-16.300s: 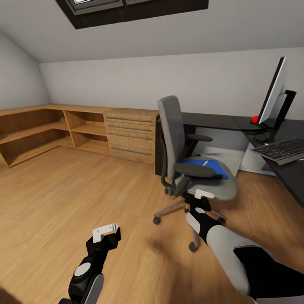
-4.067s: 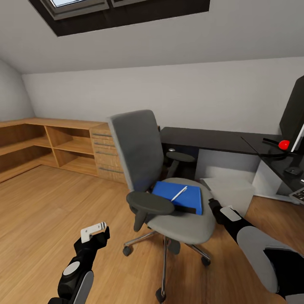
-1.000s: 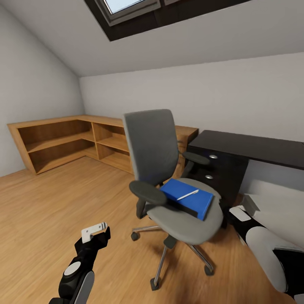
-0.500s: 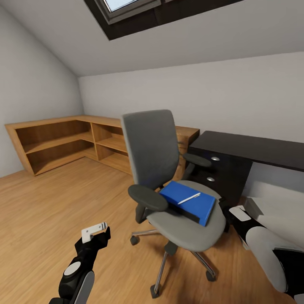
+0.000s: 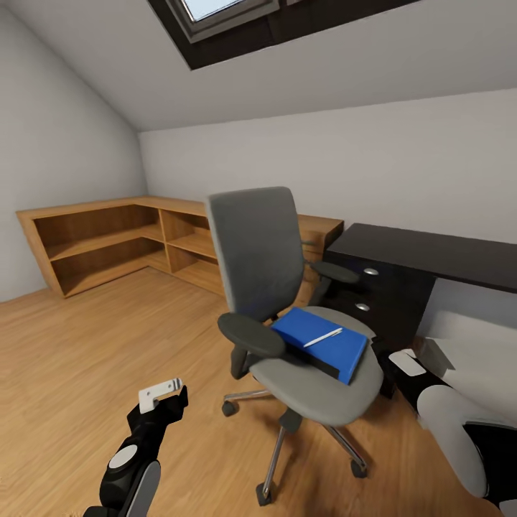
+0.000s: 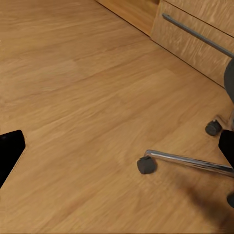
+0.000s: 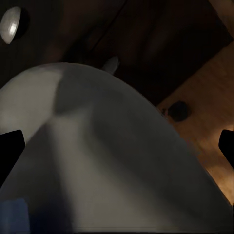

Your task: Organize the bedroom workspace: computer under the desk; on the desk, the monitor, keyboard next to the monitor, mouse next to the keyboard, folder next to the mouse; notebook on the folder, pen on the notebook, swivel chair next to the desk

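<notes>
Progress looks slight: the bright blue flat folder (image 5: 321, 346) with the thin white pen (image 5: 322, 337) on it lies on the grey upholstered swivel chair (image 5: 287, 301), beside the glossy black desk (image 5: 424, 255) at three o'clock. Both are still left to move. Since half a second ago the view has drifted slightly; the chair sits the same. The left gripper (image 5: 161, 394) hangs at seven o'clock, the right gripper (image 5: 403, 361) beside the seat; neither's finger spread can be told.
</notes>
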